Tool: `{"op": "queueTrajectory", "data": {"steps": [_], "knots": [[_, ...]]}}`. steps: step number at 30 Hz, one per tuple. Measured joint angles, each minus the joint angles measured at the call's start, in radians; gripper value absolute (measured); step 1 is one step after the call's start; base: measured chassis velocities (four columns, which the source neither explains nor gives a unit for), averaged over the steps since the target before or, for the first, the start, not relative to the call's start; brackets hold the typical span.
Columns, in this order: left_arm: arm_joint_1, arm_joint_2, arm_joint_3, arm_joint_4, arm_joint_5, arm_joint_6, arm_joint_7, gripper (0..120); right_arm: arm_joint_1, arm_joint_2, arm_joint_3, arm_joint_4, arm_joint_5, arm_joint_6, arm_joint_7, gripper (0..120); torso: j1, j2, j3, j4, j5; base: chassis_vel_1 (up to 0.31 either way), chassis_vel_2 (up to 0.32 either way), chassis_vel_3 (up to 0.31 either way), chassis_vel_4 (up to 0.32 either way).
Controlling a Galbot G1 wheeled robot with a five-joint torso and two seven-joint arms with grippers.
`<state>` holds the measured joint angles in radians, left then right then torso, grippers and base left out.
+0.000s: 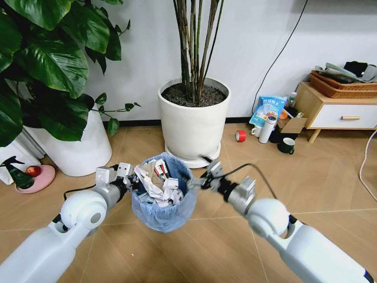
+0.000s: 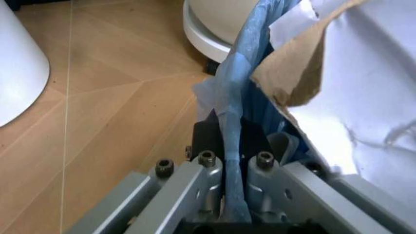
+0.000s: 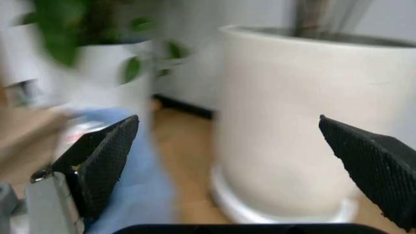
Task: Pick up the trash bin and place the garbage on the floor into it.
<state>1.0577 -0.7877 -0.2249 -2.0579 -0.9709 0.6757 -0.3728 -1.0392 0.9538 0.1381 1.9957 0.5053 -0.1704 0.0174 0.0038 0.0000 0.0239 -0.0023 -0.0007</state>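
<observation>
The left gripper (image 1: 131, 180) clamped the trash bin (image 1: 162, 197) rim at nine o'clock — light, crinkly, soft-lined. The right gripper (image 1: 200, 180) hovered wide open, empty, at three o'clock.

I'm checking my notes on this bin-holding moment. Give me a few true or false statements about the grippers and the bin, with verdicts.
1. The left gripper is shut on the trash bin's blue liner rim. True.
2. The right gripper is shut. False: its fingers stand wide apart.
3. The trash bin holds crumpled paper. True.
4. The trash bin lies tipped on its side. False: it is upright, opening upward.
5. The right gripper is beside the bin's rim, in front of the white plant pot. True.
</observation>
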Motion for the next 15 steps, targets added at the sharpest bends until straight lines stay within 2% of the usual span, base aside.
{"op": "queueTrajectory", "data": {"steps": [3,8,15], "knots": [[0.019,-0.005,-0.014,-0.007,0.021,-0.003,0.0,0,-0.054,0.028,0.092,0.005,-0.032,-0.006,0.057,100,0.0,0.0,0.0,0.0001,0.0,0.0,0.0,0.0,0.0],[0.037,-0.011,-0.029,-0.014,0.052,-0.009,0.002,0,-0.122,0.067,0.155,0.032,-0.082,-0.017,0.132,100,0.0,0.0,0.0,0.0001,0.0,0.0,0.0,0.0,0.0],[0.061,-0.016,-0.047,-0.034,0.075,-0.015,0.003,0,-0.331,0.204,0.31,0.112,-0.242,-0.013,0.149,100,0.0,0.0,0.0,-0.0003,-0.0002,0.0,0.0,0.0,0.0]]}}
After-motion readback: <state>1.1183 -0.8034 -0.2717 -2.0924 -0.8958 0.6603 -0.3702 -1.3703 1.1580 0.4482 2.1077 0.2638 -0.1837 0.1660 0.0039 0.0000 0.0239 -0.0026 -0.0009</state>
